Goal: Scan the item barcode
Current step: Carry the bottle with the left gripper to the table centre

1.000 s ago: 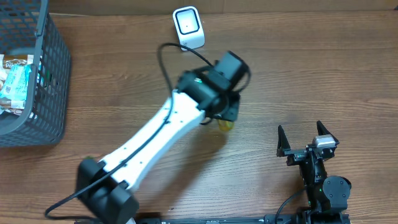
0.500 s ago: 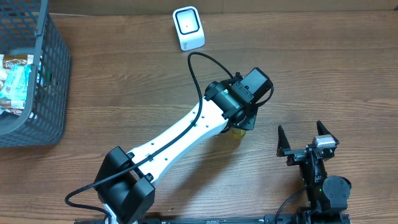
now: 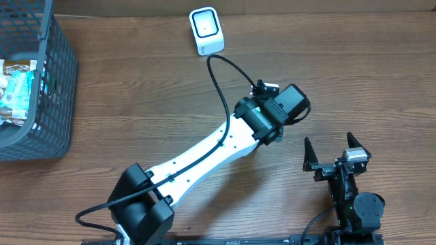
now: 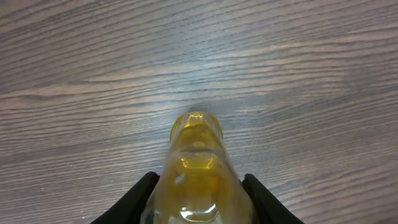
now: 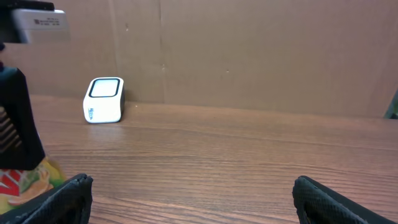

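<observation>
The item is a clear bottle of yellow liquid (image 4: pixel 198 168), seen end-on in the left wrist view, low over the wooden table. My left gripper (image 4: pixel 199 180) is shut on it, one black finger against each side. In the overhead view the left gripper (image 3: pixel 274 121) is right of centre and covers the bottle. In the right wrist view a yellow, red and green edge of the item (image 5: pixel 25 180) shows at the far left. The white barcode scanner (image 3: pixel 206 30) stands at the back of the table, well away from the left gripper. My right gripper (image 3: pixel 334 151) rests open near the front right.
A dark mesh basket (image 3: pixel 51 88) holding several packaged goods sits at the left edge. The scanner (image 5: pixel 104 99) stands before a brown cardboard wall (image 5: pixel 249 50). The left arm's black cable (image 3: pixel 219 82) loops over the table near the scanner.
My left arm has swung to the right and toward the front, carrying the bottle away from the scanner. The right arm has not moved.
</observation>
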